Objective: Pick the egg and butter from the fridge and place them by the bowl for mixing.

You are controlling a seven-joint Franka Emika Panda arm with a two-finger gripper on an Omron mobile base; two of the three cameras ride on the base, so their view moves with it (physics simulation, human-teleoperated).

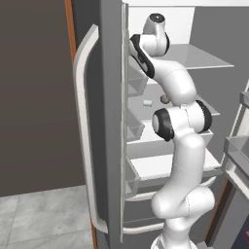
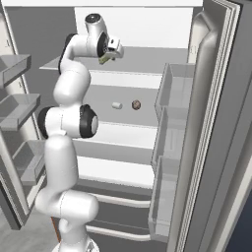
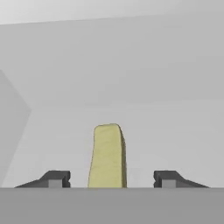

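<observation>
Fridge (image 1: 109, 121), tall and grey with a long curved pale handle, stands open in the left base view, its white shelves exposed; the white arm reaches up to the upper shelf, while the tiny brownish-grey speckled egg (image 1: 165, 98) lies on the middle shelf beside a small pale block (image 1: 147, 102), both well below the wrist. In the right base view the two-finger gripper (image 2: 106, 58) sits over the upper shelf's left part, something olive-yellow just visible at its tips, and the egg (image 2: 136, 105) rests lower and to the right, untouched, apparently left for a second trip. In the hand view the thin olive-yellow butter stick (image 3: 108, 151) lies on the shelf, running away from the camera, centred between the two dark fingertips (image 3: 55, 179), which stand apart from it on either side with bare shelf showing in the gaps, so the jaws are fairly wide and not yet gripping. That centring seems deliberate, lining the stick up for a squeeze across its narrow sides.
</observation>
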